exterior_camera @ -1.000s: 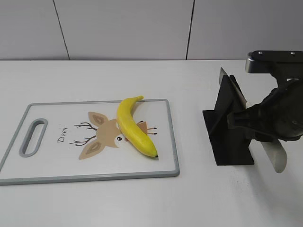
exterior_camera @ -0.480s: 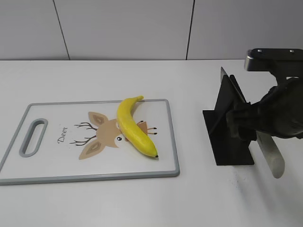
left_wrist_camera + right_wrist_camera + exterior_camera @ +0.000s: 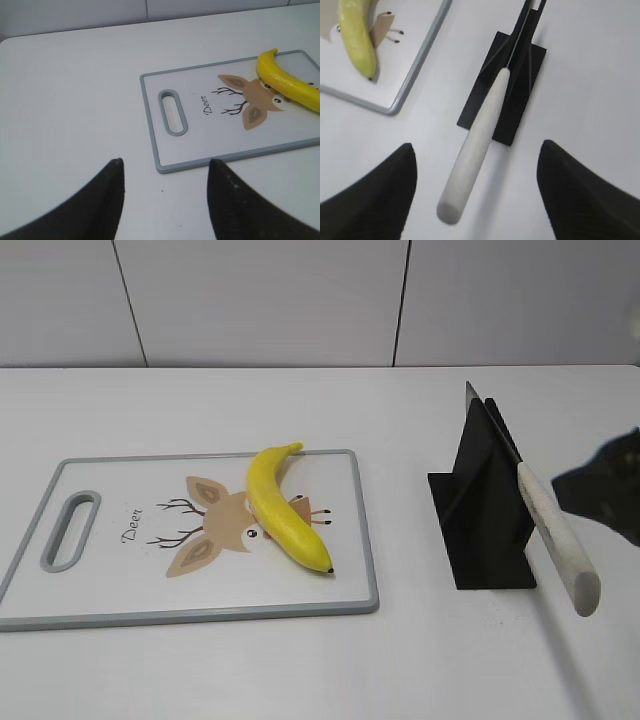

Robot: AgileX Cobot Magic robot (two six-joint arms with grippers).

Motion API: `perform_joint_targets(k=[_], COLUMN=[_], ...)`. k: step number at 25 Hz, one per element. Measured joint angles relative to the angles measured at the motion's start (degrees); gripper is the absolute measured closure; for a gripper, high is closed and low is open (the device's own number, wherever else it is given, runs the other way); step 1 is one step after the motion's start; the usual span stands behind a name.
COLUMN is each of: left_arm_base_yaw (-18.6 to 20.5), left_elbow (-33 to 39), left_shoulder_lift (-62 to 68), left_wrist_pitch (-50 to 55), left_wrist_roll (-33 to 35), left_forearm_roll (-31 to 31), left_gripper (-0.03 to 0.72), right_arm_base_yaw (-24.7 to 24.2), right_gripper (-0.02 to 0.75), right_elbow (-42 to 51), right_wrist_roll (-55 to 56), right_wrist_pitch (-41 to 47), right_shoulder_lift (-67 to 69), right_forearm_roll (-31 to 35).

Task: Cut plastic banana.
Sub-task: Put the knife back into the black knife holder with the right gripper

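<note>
The plastic banana [image 3: 283,507] lies whole on the deer-print cutting board [image 3: 120,590], bright yellow with its dark tip toward the front; it also shows in the left wrist view [image 3: 287,85] and the right wrist view [image 3: 357,37]. A knife with a white handle [image 3: 556,537] rests in a black stand [image 3: 480,510]. My right gripper [image 3: 477,150] is open, its fingers above the table and well clear of the handle's end [image 3: 470,160]; only part of that arm [image 3: 608,495] shows at the exterior view's right edge. My left gripper [image 3: 165,165] is open and empty, above the table near the board's handle end.
The cutting board has a grey rim and a slot handle [image 3: 70,530] at its left end. The black knife stand [image 3: 505,95] sits right of the board. A white tiled wall [image 3: 300,300] backs the white table.
My right arm has pulled back to the right, away from the knife stand, uncovering the white handle. The knife, the banana and the board have not moved.
</note>
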Motion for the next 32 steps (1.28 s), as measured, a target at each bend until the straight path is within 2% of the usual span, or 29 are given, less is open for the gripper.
perform_joint_targets(k=[3, 8, 15, 25, 32], left_arm_base_yaw=[0.0, 0.0, 0.0, 0.0, 0.0], left_elbow=[0.0, 0.0, 0.0, 0.0, 0.0], left_shoulder_lift=[0.0, 0.0, 0.0, 0.0, 0.0], left_wrist_pitch=[0.0, -0.05, -0.1, -0.1, -0.1], left_wrist_roll=[0.0, 0.0, 0.0, 0.0, 0.0], left_forearm_roll=[0.0, 0.0, 0.05, 0.05, 0.15], left_gripper=[0.186, 0.188, 0.189, 0.189, 0.189], right_arm_base_yaw=[0.0, 0.0, 0.0, 0.0, 0.0], right_gripper=[0.164, 0.167, 0.176, 0.18, 0.181], right_elbow=[4.38, 9.82, 11.45, 11.95, 13.72], right_wrist_roll=[-5.04, -6.67, -8.38, -10.59, -10.84], right_wrist_pitch=[0.96, 2.89, 13.37, 20.08, 19.67], right_shoulder_lift=[-8.48, -23.21, -38.71, -53.0, -54.75], right_forearm_roll=[1.96, 2.02, 2.2, 2.25, 2.59])
